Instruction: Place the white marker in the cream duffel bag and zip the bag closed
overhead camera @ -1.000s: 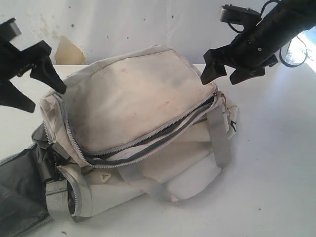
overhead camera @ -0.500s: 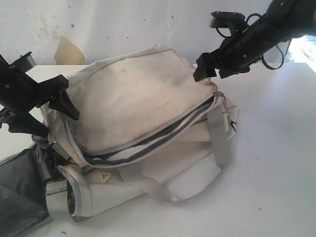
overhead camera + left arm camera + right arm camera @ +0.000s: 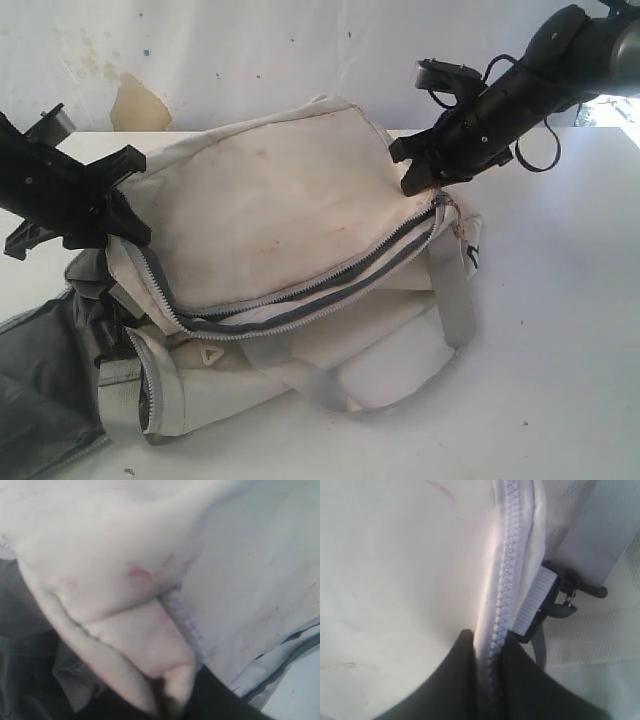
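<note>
Table [image 3: 560,330] under my arms is white; the cream duffel bag [image 3: 270,210] sprawls across it, faintly red-stained, its grey zipper [image 3: 507,570] gaping along the front. My left gripper [image 3: 125,225] pinches the flap's left edge; my right gripper [image 3: 420,180] clamps the zipper tape at the right corner.

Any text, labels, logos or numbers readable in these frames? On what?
No readable words or numbers in any view.
Small triangular mark on the front of the cream duffel bag: a sign only, no letters legible.
Dark mark on the bag's end beside the grey strap: too small to read.
</note>
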Motion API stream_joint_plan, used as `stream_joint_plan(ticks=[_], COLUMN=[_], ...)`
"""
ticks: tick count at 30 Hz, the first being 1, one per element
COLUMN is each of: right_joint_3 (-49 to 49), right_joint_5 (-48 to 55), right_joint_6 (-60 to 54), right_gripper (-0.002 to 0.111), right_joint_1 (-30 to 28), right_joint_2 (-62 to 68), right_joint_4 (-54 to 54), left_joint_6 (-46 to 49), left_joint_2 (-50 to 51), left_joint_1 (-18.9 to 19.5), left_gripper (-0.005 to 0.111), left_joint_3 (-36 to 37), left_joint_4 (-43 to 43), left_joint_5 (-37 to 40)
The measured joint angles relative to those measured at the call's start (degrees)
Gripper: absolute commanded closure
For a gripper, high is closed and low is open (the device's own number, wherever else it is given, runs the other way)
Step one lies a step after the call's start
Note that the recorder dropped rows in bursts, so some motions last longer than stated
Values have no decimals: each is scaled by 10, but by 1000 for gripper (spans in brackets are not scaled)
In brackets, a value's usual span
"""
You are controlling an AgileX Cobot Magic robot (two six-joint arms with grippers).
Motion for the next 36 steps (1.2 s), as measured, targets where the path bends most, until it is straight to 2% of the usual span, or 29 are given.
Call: stream_joint_plan(ticks=[7, 15, 19, 25, 27, 29, 30, 31, 33, 36], right_joint_3=[0, 0, 23, 94, 121, 137, 143, 147, 151, 153], right_joint_5=[33, 79, 87, 76, 64, 50, 45, 42, 38, 33], right_joint_6=[95, 245, 278, 293, 294, 294, 292, 288, 278, 274], right_gripper=[108, 108, 108, 108, 108, 108, 108, 108, 108, 108], right_joint_1=[-4, -5, 6, 21, 22, 22, 22, 22, 22, 22], right_joint_2=[-14, -65, -103, -136, -140, -141, -141, -141, -141, -141], right_joint_4=[-26, -90, -98, -103, -103, -103, -103, -104, -104, -104], left_joint_6=[0, -4, -4, 15, 41, 66, 76, 83, 92, 107], left_joint_2=[0, 3, 3, 15, 26, 37, 40, 42, 38, 26], left_joint_1=[11, 59, 63, 63, 64, 64, 64, 64, 64, 64], left_gripper=[106, 106, 106, 104, 96, 81, 71, 53, 37, 24], left_joint_3=[-6, -87, -121, -130, -131, -131, -131, -131, -134, -142], left_joint_4=[9, 14, 27, 38, 38, 39, 42, 42, 42, 42], left_joint_5=[4, 54, 66, 98, 119, 137, 141, 144, 149, 155])
